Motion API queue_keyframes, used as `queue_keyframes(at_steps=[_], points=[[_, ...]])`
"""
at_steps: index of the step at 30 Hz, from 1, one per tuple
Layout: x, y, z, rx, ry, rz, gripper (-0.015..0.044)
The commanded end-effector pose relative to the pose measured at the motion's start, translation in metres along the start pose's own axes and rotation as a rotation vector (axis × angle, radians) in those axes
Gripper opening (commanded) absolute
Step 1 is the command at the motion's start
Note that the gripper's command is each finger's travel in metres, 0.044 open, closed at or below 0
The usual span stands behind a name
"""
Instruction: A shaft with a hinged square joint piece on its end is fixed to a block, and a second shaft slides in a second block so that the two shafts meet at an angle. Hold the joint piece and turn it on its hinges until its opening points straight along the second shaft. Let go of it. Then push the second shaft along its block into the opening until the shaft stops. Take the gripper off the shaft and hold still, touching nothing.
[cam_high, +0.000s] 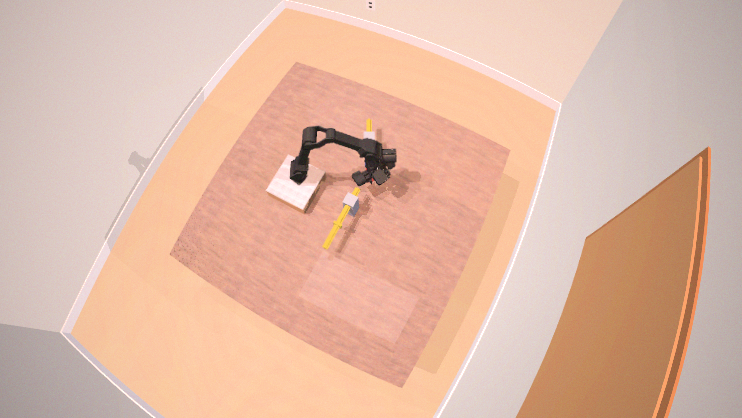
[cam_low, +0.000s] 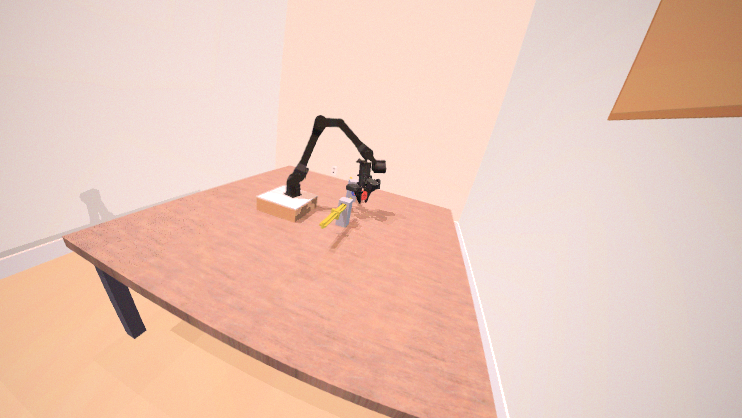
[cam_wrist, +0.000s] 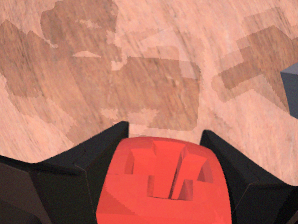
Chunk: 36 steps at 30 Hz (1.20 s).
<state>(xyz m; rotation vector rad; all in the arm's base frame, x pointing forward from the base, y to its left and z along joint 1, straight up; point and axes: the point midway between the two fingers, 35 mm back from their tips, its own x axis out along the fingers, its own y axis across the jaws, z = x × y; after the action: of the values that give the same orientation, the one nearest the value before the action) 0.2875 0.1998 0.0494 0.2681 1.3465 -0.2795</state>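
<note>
The red joint piece (cam_wrist: 165, 172) (cam_low: 363, 195) sits between the fingers of my gripper (cam_high: 370, 179) (cam_wrist: 165, 133), which is shut on it; a finger stands on each side. Which way its opening points cannot be told. The second shaft (cam_high: 332, 233) (cam_low: 329, 220), yellow with a small crosspiece, passes through its grey block (cam_high: 351, 200) (cam_low: 343, 213); its short inner end stops near the gripper, apart from the joint piece as far as shows. The first shaft (cam_high: 369, 125) is yellow and runs through the farther block (cam_high: 369, 136); the arm hides its inner end and the hinges.
The arm's base stands on a white-topped box (cam_high: 296, 182) (cam_low: 286, 198) left of the shafts. The arm arches over from it. A grey block (cam_wrist: 291, 90) shows at the right edge of the wrist view. A pale rectangle (cam_high: 358, 301) lies on the table nearer the front.
</note>
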Motion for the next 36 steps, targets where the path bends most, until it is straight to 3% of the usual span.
queue_keyframes(at_steps=[1,28,30,35,36], points=[[0.0002,0.0008,-0.0001,-0.002,0.000,0.003,0.0182],[0.0002,0.0008,-0.0001,-0.002,0.000,0.003,0.0182],[0.0000,0.0000,0.0000,0.000,0.000,0.000,0.0147],[0.0000,0.0000,0.0000,0.000,0.000,0.000,0.0147],[0.0000,0.0000,0.0000,0.000,0.000,0.000,0.0121]])
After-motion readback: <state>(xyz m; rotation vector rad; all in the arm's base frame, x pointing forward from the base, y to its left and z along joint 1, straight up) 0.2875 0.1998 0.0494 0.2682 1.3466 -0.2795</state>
